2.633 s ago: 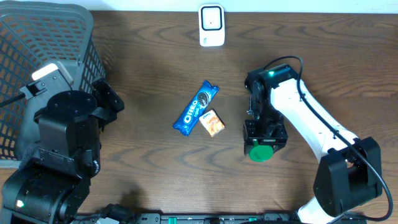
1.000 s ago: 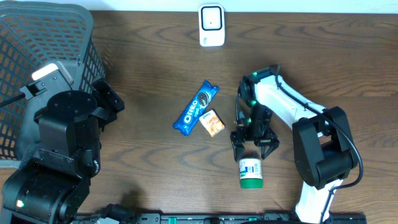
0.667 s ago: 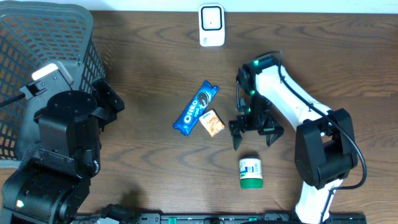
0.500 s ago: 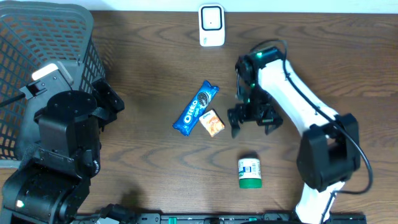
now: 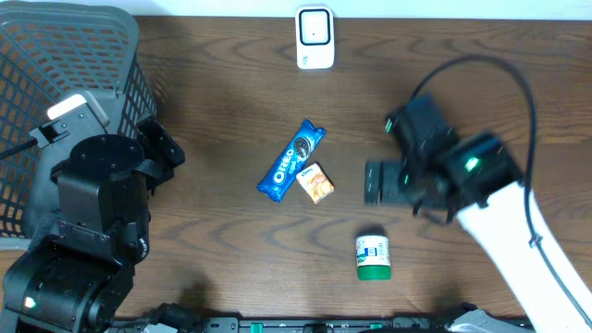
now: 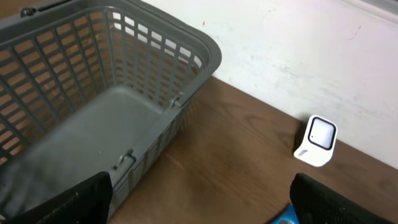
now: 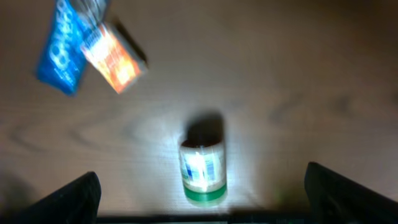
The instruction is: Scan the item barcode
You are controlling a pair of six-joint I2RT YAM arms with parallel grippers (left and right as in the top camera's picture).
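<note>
The right gripper [image 7: 203, 214] is standing wide open and holding nothing – its two fingers are showing only at the bottom corners of the wrist view, with the bottle [image 5: 372, 256] lying free on the bench [image 5: 203, 83] between and beyond them. A couple of seconds ago that same gripper was clamped on the bottle, holding it by its body, with the green cap sticking out. Since then it has laid the bottle on its side and let go, and the arm is now rising away, blurred in the overhead view.

The bottle is resting label-up, with its green cap pointing toward the near edge of the bench. It is sitting near the orange box [image 5: 317, 182] and the Oreo pack [image 5: 292, 162] but touching neither. The scanner [image 5: 314, 37] is standing at the far edge, well apart from the bottle.

For the task, this is reading as a release rather than a scan in progress, since nothing is being presented to the scanner now. Whether the bottle has been set down for a fresh grasp or is finished cannot be told from here; its barcode is too blurred to find.

The left gripper [image 6: 199, 208] is also hanging open and empty, looking past the basket [image 6: 186, 59] toward the scanner.
</note>
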